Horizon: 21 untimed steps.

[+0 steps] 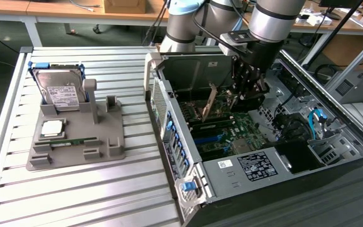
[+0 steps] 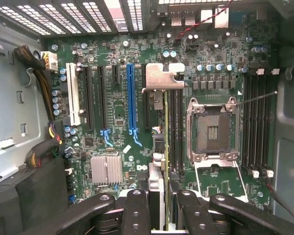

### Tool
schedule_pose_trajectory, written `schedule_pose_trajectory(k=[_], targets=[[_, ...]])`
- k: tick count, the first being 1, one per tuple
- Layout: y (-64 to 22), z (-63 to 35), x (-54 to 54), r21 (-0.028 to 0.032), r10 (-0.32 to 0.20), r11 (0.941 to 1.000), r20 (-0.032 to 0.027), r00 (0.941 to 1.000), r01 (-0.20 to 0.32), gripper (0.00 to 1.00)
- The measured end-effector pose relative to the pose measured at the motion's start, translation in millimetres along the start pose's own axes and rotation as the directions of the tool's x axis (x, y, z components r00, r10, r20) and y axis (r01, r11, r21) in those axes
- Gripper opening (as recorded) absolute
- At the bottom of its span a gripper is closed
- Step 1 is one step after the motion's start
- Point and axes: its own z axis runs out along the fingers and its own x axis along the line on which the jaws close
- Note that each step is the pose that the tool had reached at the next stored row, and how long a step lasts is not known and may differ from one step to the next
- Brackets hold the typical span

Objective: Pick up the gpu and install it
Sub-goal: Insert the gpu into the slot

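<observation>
The gpu [image 2: 165, 147] shows edge-on in the wrist view as a thin board with a silver bracket [image 2: 159, 81] at its far end. My gripper [image 2: 160, 203] is shut on it, with black fingers [image 2: 136, 210] on either side. The card hangs over the motherboard, between the blue slot [image 2: 130, 98] and the processor socket [image 2: 211, 129]. In the exterior view, my gripper [image 1: 239, 97] reaches down into the open computer case [image 1: 188, 184]. There the gpu [image 1: 211, 100] stands upright just above the board. I cannot tell whether the card touches a slot.
A grey holder [image 1: 74, 142] on the slatted table at the exterior view's left carries a hard drive [image 1: 60, 90] and a green memory stick [image 1: 73, 140]. Inside the case, cables [image 2: 44, 142], a small heatsink [image 2: 106, 170] and the case walls surround the card.
</observation>
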Motion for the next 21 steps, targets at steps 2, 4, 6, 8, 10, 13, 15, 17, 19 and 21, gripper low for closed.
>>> schedule_pose_trajectory(k=[2,4,6,8,10,13,15,17,19,21], targets=[[0.4,0.1,0.3,0.0,0.0,1.0,-0.0001,1.0,0.0,0.27],[0.9,0.3,0.7,0.0,0.0,1.0,0.0,1.0,0.0,0.27],[1.1,0.4,1.0,0.0,0.0,1.0,0.0,1.0,0.0,0.27],[1.3,0.5,1.3,0.0,0.0,1.0,0.0,1.0,0.0,0.27],[1.7,0.7,1.8,0.0,0.0,1.0,0.0,1.0,0.0,0.27],[2.0,1.1,2.1,0.0,0.0,1.0,-0.0001,1.0,0.0,0.27],[2.3,1.3,2.4,0.0,0.0,1.0,0.0,1.0,0.0,0.27],[2.7,1.4,2.6,0.0,0.0,1.0,0.0,1.0,0.0,0.27],[3.2,1.6,3.0,0.0,0.0,1.0,0.0,1.0,0.0,0.27],[3.6,1.7,3.3,0.0,0.0,1.0,0.0,1.0,0.0,0.27]])
